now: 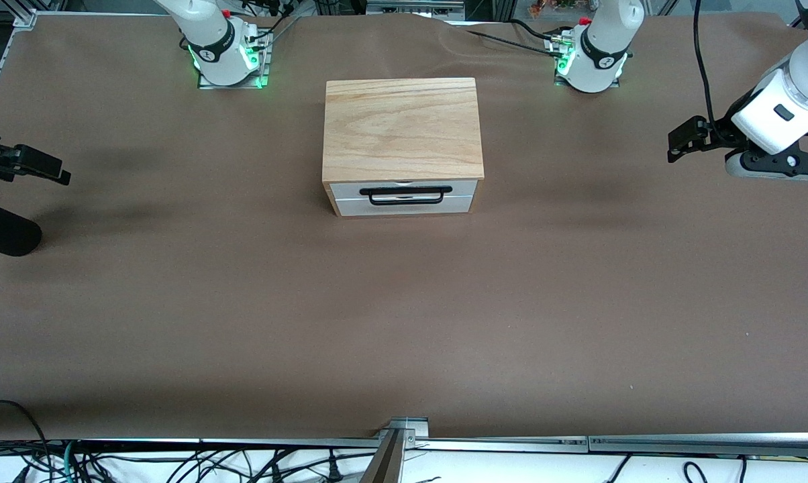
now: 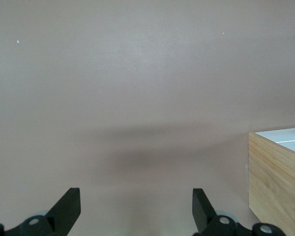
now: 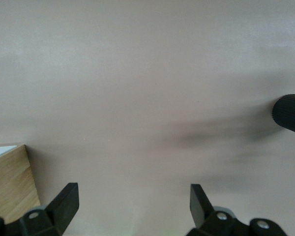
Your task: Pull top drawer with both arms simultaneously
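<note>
The light-wood box [image 1: 402, 127] stands mid-table with its two white front panels toward the front camera. The top drawer [image 1: 464, 187] sits flush in the box, and its wide black bar handle [image 1: 406, 195] has nothing on it. My left gripper [image 1: 679, 144] hangs above the cloth toward the left arm's end of the table, well apart from the box, open and empty [image 2: 136, 191]. My right gripper [image 1: 55, 171] hangs above the cloth at the right arm's end, also open and empty [image 3: 132, 187]. Each wrist view catches only a corner of the box [image 2: 275, 182] [image 3: 10, 189].
A brown cloth [image 1: 404, 322] covers the whole table. A black cylinder [image 1: 1, 231] juts in at the right arm's end, also in the right wrist view [image 3: 290, 114]. The two green-lit bases [image 1: 226, 57] [image 1: 588, 60] stand along the table's edge farthest from the front camera.
</note>
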{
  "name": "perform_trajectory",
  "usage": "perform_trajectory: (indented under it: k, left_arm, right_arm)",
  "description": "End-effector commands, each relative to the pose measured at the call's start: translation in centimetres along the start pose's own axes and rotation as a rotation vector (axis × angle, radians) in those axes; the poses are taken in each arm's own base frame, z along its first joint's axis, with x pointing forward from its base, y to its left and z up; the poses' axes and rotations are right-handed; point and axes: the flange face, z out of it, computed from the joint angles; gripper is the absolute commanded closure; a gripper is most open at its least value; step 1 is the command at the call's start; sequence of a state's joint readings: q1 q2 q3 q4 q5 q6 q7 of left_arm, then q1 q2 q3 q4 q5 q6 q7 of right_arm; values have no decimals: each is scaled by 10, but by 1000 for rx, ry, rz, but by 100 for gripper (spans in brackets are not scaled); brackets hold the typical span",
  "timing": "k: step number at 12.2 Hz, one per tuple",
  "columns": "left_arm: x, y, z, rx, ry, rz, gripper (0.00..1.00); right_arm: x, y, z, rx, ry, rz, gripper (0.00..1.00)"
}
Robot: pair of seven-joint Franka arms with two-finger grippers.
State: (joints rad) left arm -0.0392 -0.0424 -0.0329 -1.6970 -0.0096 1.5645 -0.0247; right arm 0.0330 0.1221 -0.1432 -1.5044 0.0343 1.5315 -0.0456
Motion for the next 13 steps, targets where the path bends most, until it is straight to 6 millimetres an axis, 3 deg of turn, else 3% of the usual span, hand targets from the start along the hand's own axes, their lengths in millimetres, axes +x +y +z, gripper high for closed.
perform_trajectory:
  k: [1,8,13]
  left_arm:
    - [0,-1,-4,-22,-8,4,0]
    - [3,-1,-1,-22,-11,4,0]
    - [24,1,19,-39,14,3,0]
  right_arm:
    - [2,1,-6,-11,10,4,0]
    - [3,-3,-5,-9,13,-2,0]
    - [18,-14,26,-18,-45,-28,0]
